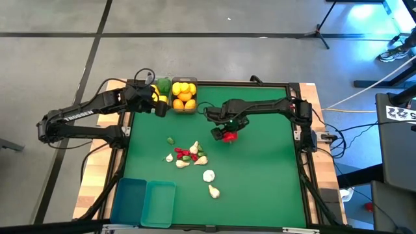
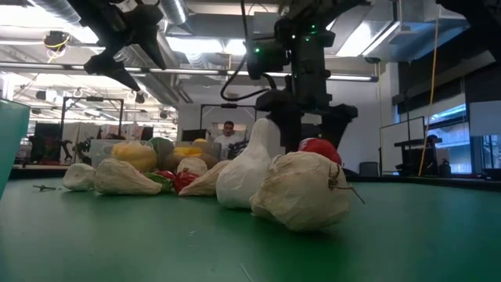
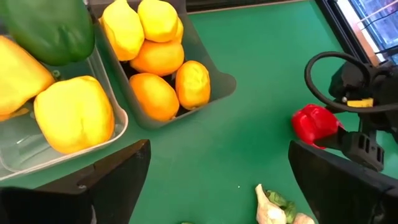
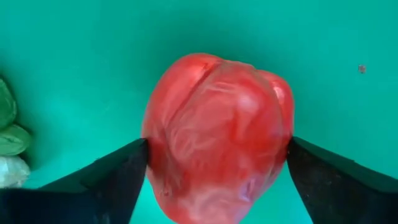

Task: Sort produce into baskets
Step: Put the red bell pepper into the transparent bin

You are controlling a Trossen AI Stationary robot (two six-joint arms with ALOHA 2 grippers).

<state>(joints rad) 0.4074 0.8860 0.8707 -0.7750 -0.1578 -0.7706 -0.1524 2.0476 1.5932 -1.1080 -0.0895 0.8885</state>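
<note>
I've got the right gripper (image 4: 214,155) closing on the red pepper (image 1: 228,136) mid-table; left gripper (image 3: 217,180) open by the far bins (image 1: 184,107). Citrus, green pepper and yellow peppers binned; garlic pile (image 1: 188,156) left, teal bins (image 1: 144,201) empty.

Red pepper (image 4: 217,137): lower part cut off by right wrist view's edge; in low view mostly hidden behind garlic bulb (image 2: 301,190). Green pepper (image 3: 50,28) and yellow peppers (image 3: 71,112): cropped at left wrist view's edges. Heap of small pieces (image 1: 185,155): clear enough in high view to sort chilies from garlic. Teal bins (image 1: 144,201): empty.
</note>
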